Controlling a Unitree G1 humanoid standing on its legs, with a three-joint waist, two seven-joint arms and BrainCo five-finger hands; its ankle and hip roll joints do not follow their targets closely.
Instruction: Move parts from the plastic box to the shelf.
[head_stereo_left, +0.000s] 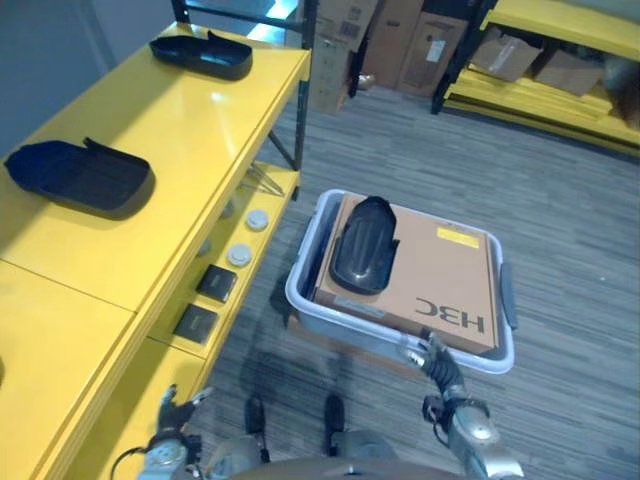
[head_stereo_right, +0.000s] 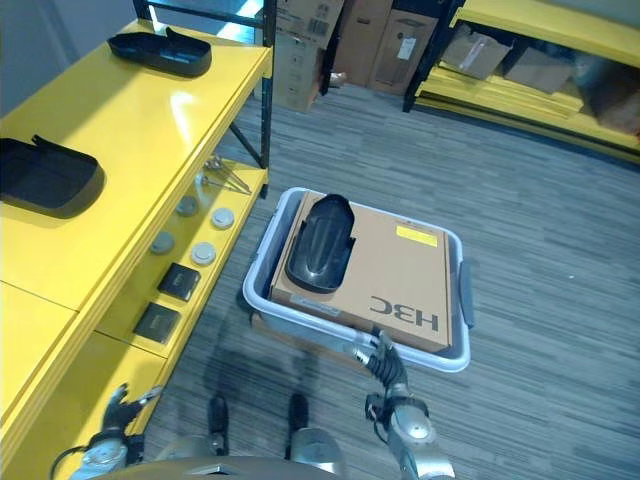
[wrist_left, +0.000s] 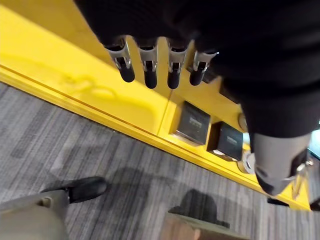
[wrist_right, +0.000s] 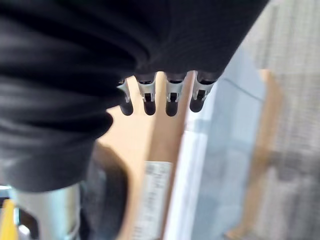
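Note:
A grey plastic box (head_stereo_left: 303, 262) stands on a brown carton on the floor beside a long yellow shelf (head_stereo_left: 170, 150). Inside it lies a brown cardboard box (head_stereo_left: 440, 280), and a black moulded part (head_stereo_left: 362, 245) rests on top of that at its left end. Two more black parts (head_stereo_left: 80, 175) (head_stereo_left: 202, 53) lie on the shelf's top. My right hand (head_stereo_left: 440, 368) hangs over the box's near rim, open, its fingers (wrist_right: 170, 100) straight and holding nothing. My left hand (head_stereo_left: 172, 410) is low by the shelf's lower level, open and holding nothing, fingers (wrist_left: 150, 70) straight.
The lower shelf level carries two dark square blocks (head_stereo_left: 216, 283) (head_stereo_left: 196, 322) and white round discs (head_stereo_left: 238, 255). Cardboard cartons (head_stereo_left: 400, 40) and another yellow rack (head_stereo_left: 560, 60) stand at the back. Grey carpet lies right of the plastic box.

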